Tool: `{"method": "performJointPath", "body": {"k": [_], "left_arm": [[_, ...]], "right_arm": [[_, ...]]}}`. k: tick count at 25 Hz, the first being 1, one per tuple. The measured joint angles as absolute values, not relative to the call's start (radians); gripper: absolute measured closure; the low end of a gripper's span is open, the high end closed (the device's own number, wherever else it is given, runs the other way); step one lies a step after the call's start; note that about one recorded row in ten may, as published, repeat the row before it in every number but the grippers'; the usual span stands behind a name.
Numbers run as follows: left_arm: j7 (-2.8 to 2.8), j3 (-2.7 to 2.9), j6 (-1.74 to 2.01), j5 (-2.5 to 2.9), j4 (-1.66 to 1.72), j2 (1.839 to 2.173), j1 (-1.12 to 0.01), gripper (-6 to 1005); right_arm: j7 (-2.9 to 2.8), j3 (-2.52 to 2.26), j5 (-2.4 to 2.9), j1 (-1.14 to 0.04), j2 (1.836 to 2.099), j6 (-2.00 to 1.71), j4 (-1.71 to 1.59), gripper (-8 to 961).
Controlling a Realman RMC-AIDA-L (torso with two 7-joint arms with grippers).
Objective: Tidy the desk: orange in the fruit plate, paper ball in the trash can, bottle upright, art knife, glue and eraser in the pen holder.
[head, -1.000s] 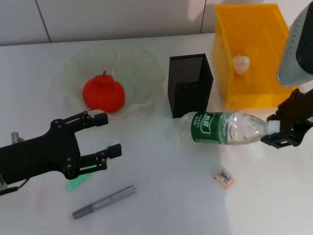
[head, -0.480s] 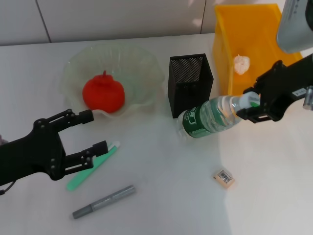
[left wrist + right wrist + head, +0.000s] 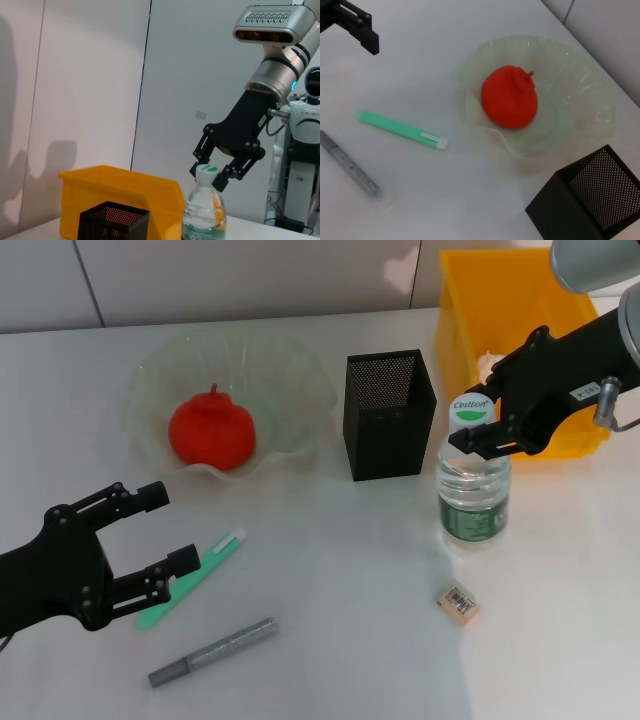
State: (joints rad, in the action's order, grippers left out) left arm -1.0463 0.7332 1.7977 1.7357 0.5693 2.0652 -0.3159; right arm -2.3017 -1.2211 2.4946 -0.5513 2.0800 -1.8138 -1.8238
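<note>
White tabletop (image 3: pixel 330 620) runs back to a pale panelled wall, with the containers lined up along its far side. On the left the fruit plate (image 3: pixel 290 375) holds the orange (image 3: pixel 211 432), sitting toward its near-left part. Beside it stands the pen holder (image 3: pixel 388 415), upright, with nothing visible inside. Farther right the trash can (image 3: pixel 520 300) sits at the table's right edge; the paper ball (image 3: pixel 487 362) shows as a small pale patch inside, mostly hidden by the arm. The bottle (image 3: pixel 473 480) stands upright just right of the pen holder, in front of the bin, and the right gripper (image 3: pixel 472 427) has its fingers pinched on the white cap. The eraser (image 3: pixel 458 603) lies in open space nearer the front. The left gripper (image 3: pixel 165 530) hovers at front left, fingers spread and holding nothing, its lower finger over the green art knife (image 3: pixel 195 575); a grey pen-like stick (image 3: pixel 213 651) lies just nearer the front edge.
</note>
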Motion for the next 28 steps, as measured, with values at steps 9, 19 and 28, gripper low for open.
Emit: {"method": "performJointPath", "body": {"k": [9, 19, 28], "left_arm": [[-1.046, 0.733, 1.802, 1.728, 0.569, 2.064, -0.298, 213], [-1.028, 0.733, 1.816, 1.727, 0.565, 2.064, -0.264, 213], [-1.018, 0.732, 1.815, 1.727, 0.56, 2.065, -0.249, 213]], "right_arm": [[-2.311, -1.222, 2.487, -0.56, 2.08, -1.817, -1.853, 511], [-2.379, -1.224, 2.47, -0.644, 2.08, -1.818, -1.849, 511], [-2.416, -1.234, 2.39, -0.744, 2.083, -1.8, -1.76, 512]]}}
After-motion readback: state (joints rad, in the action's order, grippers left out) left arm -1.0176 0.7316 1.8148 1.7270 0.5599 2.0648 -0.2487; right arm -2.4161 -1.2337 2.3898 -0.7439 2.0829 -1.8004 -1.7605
